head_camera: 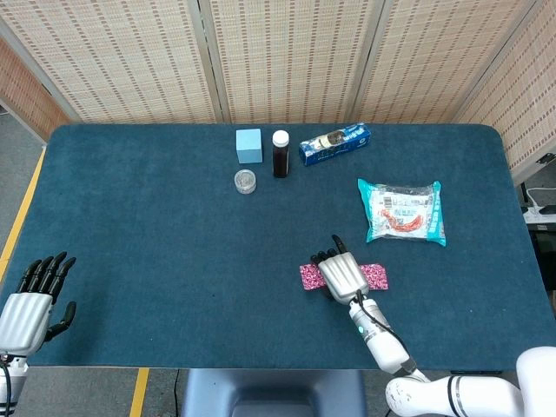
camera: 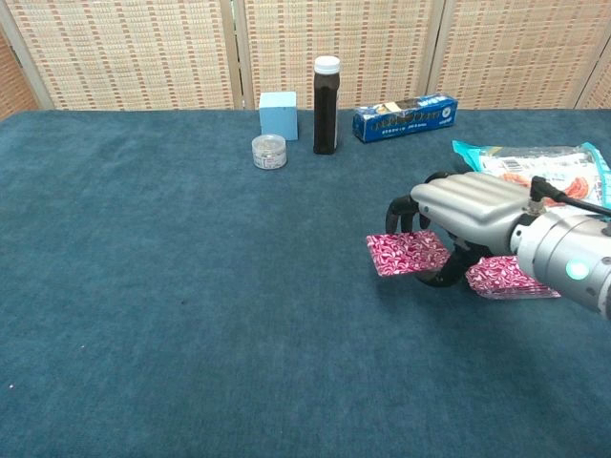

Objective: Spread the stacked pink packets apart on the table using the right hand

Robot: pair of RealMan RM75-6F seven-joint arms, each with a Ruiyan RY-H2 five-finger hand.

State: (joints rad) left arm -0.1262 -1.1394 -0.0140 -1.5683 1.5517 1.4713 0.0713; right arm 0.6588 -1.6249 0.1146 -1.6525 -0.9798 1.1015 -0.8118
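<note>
While two pink patterned packets are apart near the table's (head_camera: pixel 174 252) front | right hand (camera: pixel 465 211) is carrying left packet leftward in curled fingers | right packet (camera: pixel 509 278) lying free | left hand (head_camera: pixel 30 300) is resting spread, empty

My right hand (camera: pixel 474 212): ribbed silver back, black fingers | wrist: silver cylinder with a small green-lit dot, thin black cable over the top | forearm: white, black ring | my left hand (head_camera: pixel 29 307): same silver shell, black fingers
</note>
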